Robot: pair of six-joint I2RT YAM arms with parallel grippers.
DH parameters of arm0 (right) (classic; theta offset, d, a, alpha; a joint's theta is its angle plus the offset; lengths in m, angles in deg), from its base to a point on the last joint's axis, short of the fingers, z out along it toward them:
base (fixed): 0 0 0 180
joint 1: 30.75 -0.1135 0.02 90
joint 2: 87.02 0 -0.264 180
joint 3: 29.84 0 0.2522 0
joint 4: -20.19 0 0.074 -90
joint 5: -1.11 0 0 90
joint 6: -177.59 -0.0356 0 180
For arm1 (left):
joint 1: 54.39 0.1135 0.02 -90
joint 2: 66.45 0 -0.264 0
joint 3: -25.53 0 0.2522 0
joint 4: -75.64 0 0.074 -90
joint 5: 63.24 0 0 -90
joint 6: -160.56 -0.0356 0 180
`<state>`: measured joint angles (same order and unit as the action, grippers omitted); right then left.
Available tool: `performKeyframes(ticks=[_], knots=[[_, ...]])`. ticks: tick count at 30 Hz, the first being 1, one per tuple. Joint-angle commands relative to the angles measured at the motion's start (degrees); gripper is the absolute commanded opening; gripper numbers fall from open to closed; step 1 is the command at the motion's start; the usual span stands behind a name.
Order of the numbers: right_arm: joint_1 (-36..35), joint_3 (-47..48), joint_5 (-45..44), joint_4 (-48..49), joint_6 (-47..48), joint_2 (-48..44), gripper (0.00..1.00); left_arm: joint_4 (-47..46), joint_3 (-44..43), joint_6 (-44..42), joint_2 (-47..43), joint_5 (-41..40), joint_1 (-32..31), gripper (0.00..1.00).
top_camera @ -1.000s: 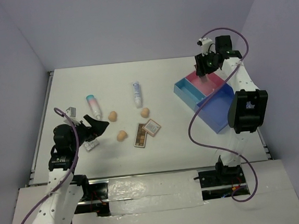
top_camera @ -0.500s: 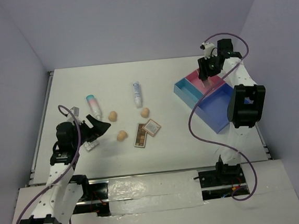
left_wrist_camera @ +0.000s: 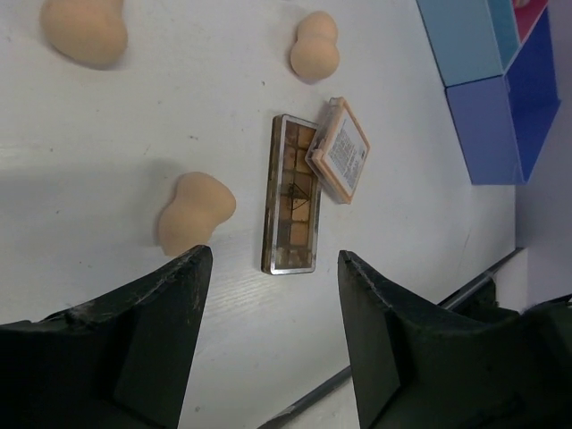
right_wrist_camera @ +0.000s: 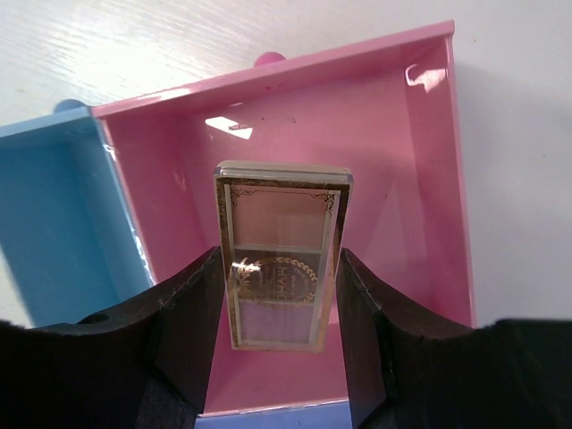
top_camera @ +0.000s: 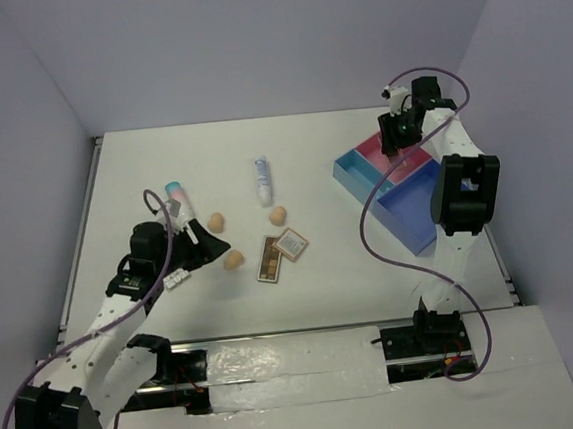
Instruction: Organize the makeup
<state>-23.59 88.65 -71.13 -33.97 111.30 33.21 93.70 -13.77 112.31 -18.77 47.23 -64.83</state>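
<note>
1. The desk (top_camera: 352, 279) fills my overhead view. The divided tray (top_camera: 407, 214) lies toward 2 o'clock from its middle, well apart from the loose makeup around 9 o'clock.
2. The right gripper (right_wrist_camera: 279, 259) hangs over the tray's pink compartment (right_wrist_camera: 393, 179). From overhead I cannot make out what it carries. Its wrist camera shows it pinching a gold-framed grey-pink palette (right_wrist_camera: 281, 241) by the long sides. I cannot tell whether the palette touches the pink floor.
3. The left gripper (left_wrist_camera: 273, 259) is spread, with nothing between its fingers, low over the desk near the loose items.
4. Only the overhead view shows the tubes. The white tube (top_camera: 261, 181) lies at 12 o'clock from the loose palettes, and the teal-capped tube (top_camera: 178, 199) at 10 o'clock.
5. The brown palette (left_wrist_camera: 293, 206) lies flat. The left wrist view shows the peach-rimmed palette (left_wrist_camera: 340, 150) overlapping its far corner, which is less plain from above.
6. Seen from overhead, the nearest sponge (top_camera: 233, 260) sits just beside the brown palette at 9 o'clock. The second sponge (top_camera: 278, 215) is at 12 o'clock, and the third sponge (top_camera: 216, 222) at 10 o'clock.
</note>
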Motion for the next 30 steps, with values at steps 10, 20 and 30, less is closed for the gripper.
performKeyframes(ticks=[10,20,30], knots=[[0.2,-0.9,-3.0,-1.1,0.5,-1.2,0.78,8.8,-14.5,-5.7,17.0,-19.3,-17.9,0.86],[1.2,-12.1,18.4,-1.0,5.0,-17.5,0.80,12.8,-22.9,-8.4,29.7,-27.2,-29.2,0.78],[-4.0,-32.8,36.8,0.5,8.0,-36.9,0.90,12.1,-28.4,-9.2,40.9,-30.5,-34.6,0.69]])
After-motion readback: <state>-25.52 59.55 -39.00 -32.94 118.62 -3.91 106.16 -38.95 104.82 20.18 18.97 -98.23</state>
